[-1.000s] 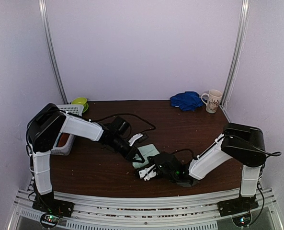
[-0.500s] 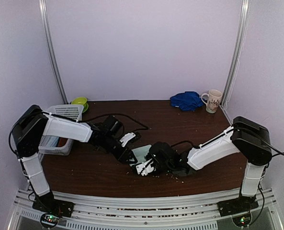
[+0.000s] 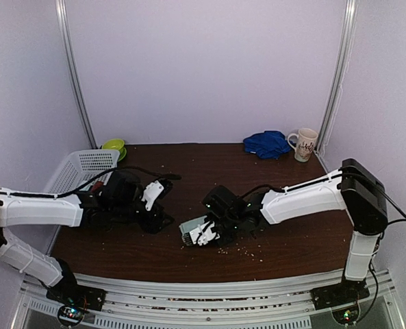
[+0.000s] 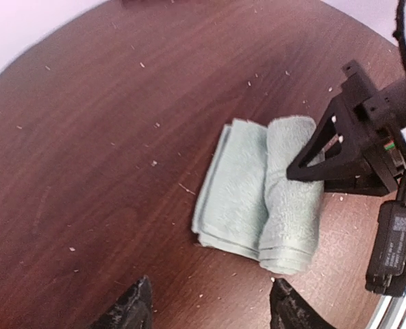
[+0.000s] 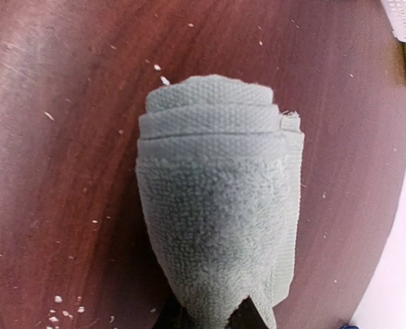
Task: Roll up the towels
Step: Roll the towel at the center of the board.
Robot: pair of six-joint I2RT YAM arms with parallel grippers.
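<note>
At the near middle of the dark wooden table [image 3: 189, 171], the small mint-green towel [image 4: 264, 199] lies half rolled: a tight cylinder of several visible turns, with one flat folded flap lying on the wood beside it. The right gripper [image 3: 201, 234] is clenched on one end of that roll, its fingertips [image 5: 247, 314] pinching the terry, a hold that looks meant to keep the turns from springing loose while the last flap waits to be taken up. The left gripper [image 4: 211, 312] stands off to the left side, low over the wood and near the cloth but apart from it, jaws spread and empty. From there it seems free either to tuck the loose flap or to steady the bundle from the other side. Scattered pale crumbs dot the surface around the towel. Well away at the far right corner, the larger royal blue towel [image 3: 266, 144] sits in a crumpled heap just beside the white patterned mug [image 3: 305, 144], not yet rolled, though by the look of it about half the job is done. A white mesh basket [image 3: 79, 168] and a green bowl [image 3: 113, 145] occupy the far left, the bowl clear of both arms.
</note>
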